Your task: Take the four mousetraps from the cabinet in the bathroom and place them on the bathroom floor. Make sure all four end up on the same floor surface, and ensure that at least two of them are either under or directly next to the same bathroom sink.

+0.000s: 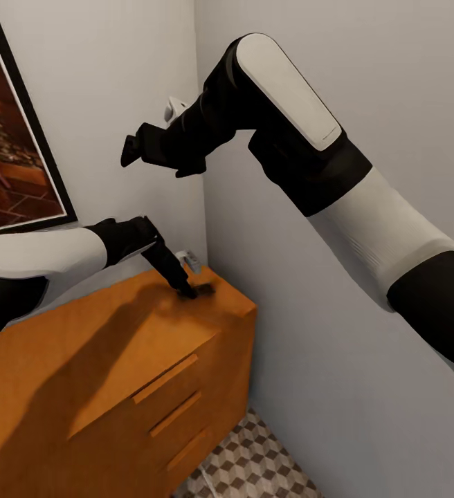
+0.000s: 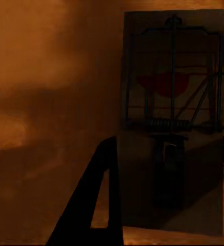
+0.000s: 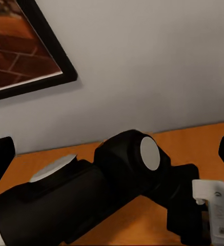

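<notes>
One mousetrap (image 2: 173, 92), a tan plate with dark wire and a red spot, lies flat on the far right corner of the orange-brown cabinet (image 1: 116, 346). My left gripper (image 1: 191, 292) (image 2: 171, 149) reaches down onto it, with a finger against each long edge. In the head view the trap (image 1: 205, 288) is a dark sliver beside the fingers. My right gripper (image 1: 131, 149) (image 3: 114, 154) hangs open in the air above the left arm, near the wall corner, holding nothing. A patch of the cube-patterned bathroom floor (image 1: 255, 456) shows below the cabinet. The sink is out of view.
A grey wall (image 1: 338, 360) runs close along the cabinet's right side, and another stands behind it. A framed picture (image 1: 12, 152) hangs on the back wall at the left. Wooden bar handles (image 1: 165, 379) mark the drawer fronts.
</notes>
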Tool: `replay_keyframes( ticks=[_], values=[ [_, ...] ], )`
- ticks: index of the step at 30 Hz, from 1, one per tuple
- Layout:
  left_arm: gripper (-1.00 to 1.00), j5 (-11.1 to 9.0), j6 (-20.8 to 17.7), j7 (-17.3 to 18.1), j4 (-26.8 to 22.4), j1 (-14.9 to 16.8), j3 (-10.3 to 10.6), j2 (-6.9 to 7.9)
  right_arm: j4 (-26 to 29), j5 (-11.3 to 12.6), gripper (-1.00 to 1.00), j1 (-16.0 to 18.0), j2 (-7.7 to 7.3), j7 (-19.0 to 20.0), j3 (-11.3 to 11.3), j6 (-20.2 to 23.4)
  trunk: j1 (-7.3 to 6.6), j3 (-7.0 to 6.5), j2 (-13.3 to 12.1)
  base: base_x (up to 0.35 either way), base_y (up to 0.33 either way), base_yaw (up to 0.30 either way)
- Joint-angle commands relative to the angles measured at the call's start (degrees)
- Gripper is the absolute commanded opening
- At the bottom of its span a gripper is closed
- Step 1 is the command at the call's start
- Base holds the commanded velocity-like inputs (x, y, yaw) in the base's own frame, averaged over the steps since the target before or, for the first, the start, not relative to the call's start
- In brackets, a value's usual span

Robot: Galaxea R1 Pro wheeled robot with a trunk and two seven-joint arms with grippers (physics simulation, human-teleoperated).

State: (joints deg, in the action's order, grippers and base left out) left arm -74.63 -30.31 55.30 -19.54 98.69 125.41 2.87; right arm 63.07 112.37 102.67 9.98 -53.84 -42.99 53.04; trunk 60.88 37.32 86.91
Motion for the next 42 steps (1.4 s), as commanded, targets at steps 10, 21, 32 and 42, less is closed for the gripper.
replay_keyframes(
  ticks=[10, 21, 32, 42],
  values=[
    [-1.00, -0.5, -7.3, -0.1, -1.9, 0.2, 0.3, -0.34, -0.1, -7.5, 1.00, -0.5, -0.05, -0.8, -0.1, 0.3, -0.04, 0.06, 0.0, -0.334, 0.000, 0.000],
    [-1.00, -0.8, -8.4, -0.2, -1.3, 0.3, 0.3, -0.68, -3.3, -22.6, 1.00, -2.7, -0.26, -1.1, -0.1, 0.2, -0.04, 0.06, 0.0, -0.321, 0.000, 0.000],
    [-1.00, -0.9, -14.0, -0.2, 3.3, 1.6, 0.1, -0.24, -10.4, -36.5, 1.00, -3.2, -0.57, -0.8, -0.1, 0.0, -0.04, 0.06, 0.0, -0.042, 0.000, 0.000],
    [-1.00, -1.0, -22.3, -0.1, 3.2, 5.2, 0.0, -0.16, -13.0, -37.3, 1.00, -4.1, -0.45, -0.9, -0.1, -0.1, -0.04, 0.06, 0.0, 0.000, 0.000, 0.000]
  ],
)
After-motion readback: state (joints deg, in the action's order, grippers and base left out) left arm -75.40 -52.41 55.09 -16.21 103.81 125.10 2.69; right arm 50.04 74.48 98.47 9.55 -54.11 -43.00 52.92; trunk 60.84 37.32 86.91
